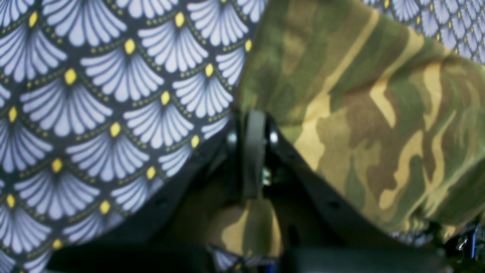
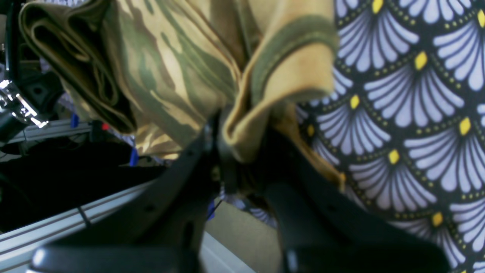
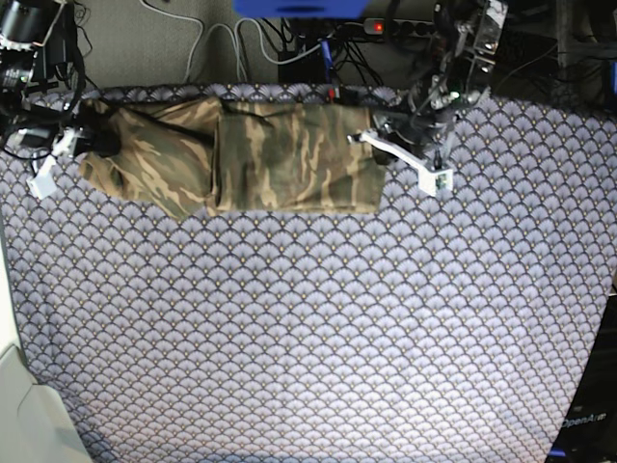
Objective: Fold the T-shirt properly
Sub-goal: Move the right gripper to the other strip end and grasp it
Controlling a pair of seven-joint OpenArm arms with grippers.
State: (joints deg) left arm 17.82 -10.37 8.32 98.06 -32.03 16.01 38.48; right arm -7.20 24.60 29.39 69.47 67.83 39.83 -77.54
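T-shirt [image 3: 260,159]: lies as a long band along the bench's 12 o'clock edge, on the fan-scale cloth [image 3: 318,328].
Handling: probably soft, light and limp, so it sags between holds; best taken at hems and corners.
Left pincer [image 1: 253,151]: pressed together on the T-shirt's edge, at its 3 o'clock end.
Right pincer [image 2: 227,159]: pinching bunched T-shirt folds at the 9 o'clock end.
Surroundings: cables [image 3: 289,39] and frame rail [image 2: 75,216] past the bench edge; nothing lies on the cloth towards 6 o'clock.
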